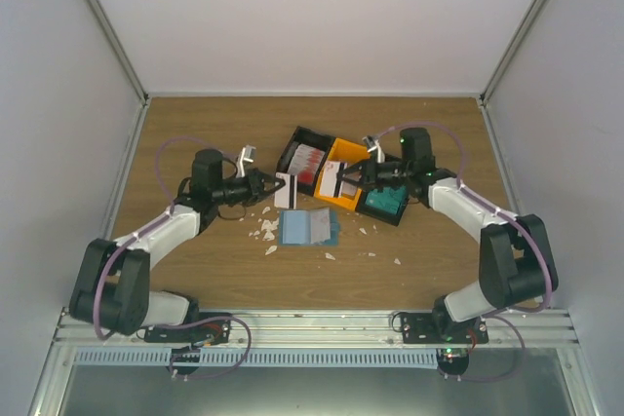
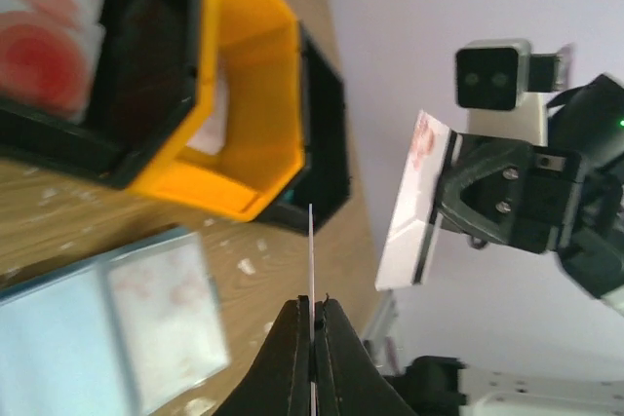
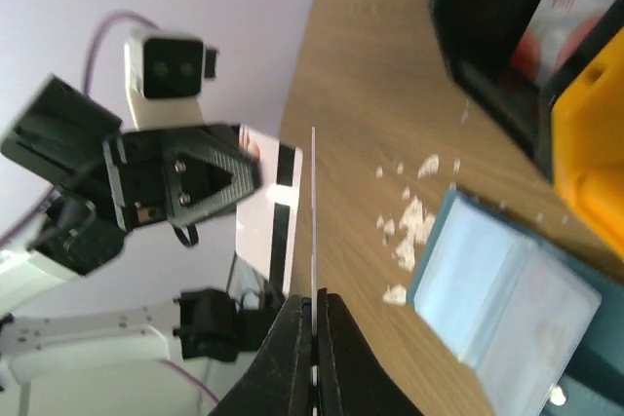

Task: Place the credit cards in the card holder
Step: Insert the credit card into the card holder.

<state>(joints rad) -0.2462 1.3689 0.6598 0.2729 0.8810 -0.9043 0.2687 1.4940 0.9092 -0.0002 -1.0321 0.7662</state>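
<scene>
The card holder (image 1: 307,227) lies open on the table, light blue inside; it also shows in the wrist views (image 2: 107,328) (image 3: 507,299). My left gripper (image 1: 268,187) hovers left of it, shut on a whitish credit card with a black stripe (image 1: 285,190). That card is edge-on in the left wrist view (image 2: 311,250) between the shut fingertips (image 2: 313,304). My right gripper (image 1: 351,177) hangs over the bins, shut on a red-and-white credit card (image 1: 330,180), edge-on in its own view (image 3: 313,211). Both cards are upright, facing each other behind the holder.
Three bins stand behind the holder: a black bin (image 1: 304,158) with red-and-white cards, an orange bin (image 1: 343,168), and a black bin (image 1: 385,204) with teal cards. White scraps (image 1: 263,231) litter the wood left of and below the holder.
</scene>
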